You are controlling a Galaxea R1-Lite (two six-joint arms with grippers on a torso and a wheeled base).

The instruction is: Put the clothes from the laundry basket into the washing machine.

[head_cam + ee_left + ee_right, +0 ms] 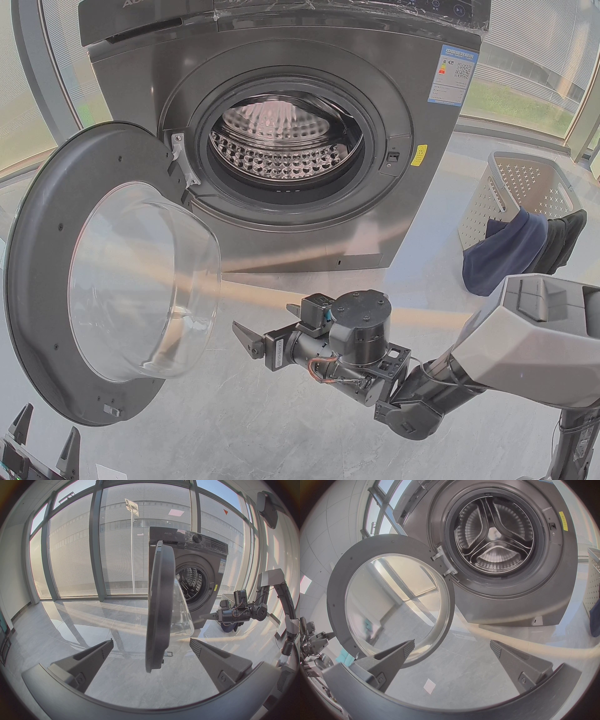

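Observation:
The washing machine [300, 144] stands with its round door [94, 275] swung wide to the left, and its drum [281, 147] holds no clothes. At the right, a white laundry basket [531, 184] has a blue garment [506, 253] and a black garment [565, 240] draped over its near edge. My right gripper [269, 325] hangs open and holds nothing, low in front of the machine, pointing left toward the door. In the right wrist view the right gripper [451, 645] faces the door [390, 595] and drum [495, 533]. My left gripper [44, 434] is open at the lower left.
The open door [159, 605] stands edge-on ahead of the left gripper [151, 645]. Grey tiled floor [250, 425] spreads in front of the machine, with a small white tag [429, 686] on it. Glass window walls [118, 542] rise behind the machine.

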